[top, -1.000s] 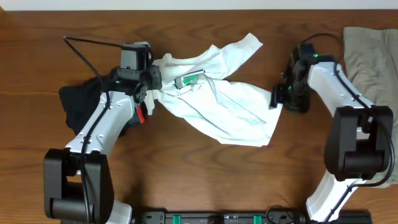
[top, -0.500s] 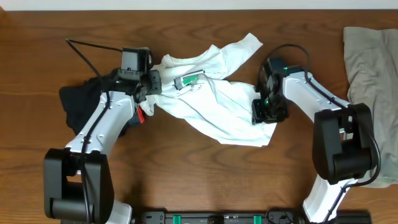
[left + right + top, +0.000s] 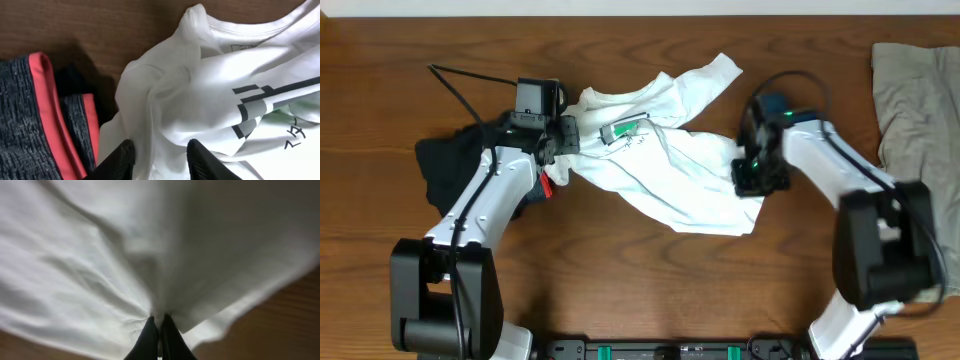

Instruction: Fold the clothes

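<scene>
The clothes lie spread over the table. A white T-shirt (image 3: 670, 165) sits crumpled at the middle, with a dark-green print near its collar. My left gripper (image 3: 563, 135) is at the shirt's left end. In the left wrist view its fingers (image 3: 120, 161) stand apart with a thick fold of the T-shirt (image 3: 210, 75) between them. My right gripper (image 3: 748, 178) is on the shirt's right edge. In the right wrist view it is shut, its fingertips (image 3: 150, 330) pinching a pucker of white T-shirt (image 3: 100, 255). Black shorts (image 3: 445, 165) lie under the left arm, their grey-red waistband (image 3: 30, 115) beside the left fingers.
A khaki-grey garment (image 3: 915, 100) lies flat at the table's far right edge. A thin black cable (image 3: 470, 72) runs from the left wrist toward the back left. Bare brown wood (image 3: 650, 290) shows in front of the shirt.
My right gripper moved left from beside the shirt onto its right edge and shut on the cloth. The left arm hardly moved.
</scene>
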Available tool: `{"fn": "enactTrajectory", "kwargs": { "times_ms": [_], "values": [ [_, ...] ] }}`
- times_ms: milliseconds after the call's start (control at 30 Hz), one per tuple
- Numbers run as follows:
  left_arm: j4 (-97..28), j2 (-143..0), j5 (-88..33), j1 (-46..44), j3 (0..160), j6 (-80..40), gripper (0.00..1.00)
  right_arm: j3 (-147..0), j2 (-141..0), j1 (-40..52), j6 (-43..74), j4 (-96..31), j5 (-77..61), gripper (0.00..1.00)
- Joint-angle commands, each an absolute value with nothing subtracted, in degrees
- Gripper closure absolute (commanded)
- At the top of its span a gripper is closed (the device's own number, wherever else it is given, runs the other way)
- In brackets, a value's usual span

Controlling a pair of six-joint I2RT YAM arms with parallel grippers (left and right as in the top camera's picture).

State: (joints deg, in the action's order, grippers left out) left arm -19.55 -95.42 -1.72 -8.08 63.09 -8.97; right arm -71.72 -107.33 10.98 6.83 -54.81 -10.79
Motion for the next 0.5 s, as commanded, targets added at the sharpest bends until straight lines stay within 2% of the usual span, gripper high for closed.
{"fn": "enactTrajectory", "kwargs": {
  "times_ms": [0,200,467],
  "values": [
    [-20.1,-95.5,-1.9,-8.1,63.8,-8.6,0.64,-75.8,-99.2,7.6,8.3,-54.4,-8.4,0.99],
    [-20.1,-95.5,-1.9,-8.1,63.8,-8.6,0.65,-77.2,-91.2,-1.1,10.9,-46.6,-3.6,0.99],
    [-21.0,-95.5,-1.9,-8.1,63.8,-8.6,0.67,-77.1,-93.1,-8.3,10.9,-35.0,-3.4,0.99]
  ]
}}
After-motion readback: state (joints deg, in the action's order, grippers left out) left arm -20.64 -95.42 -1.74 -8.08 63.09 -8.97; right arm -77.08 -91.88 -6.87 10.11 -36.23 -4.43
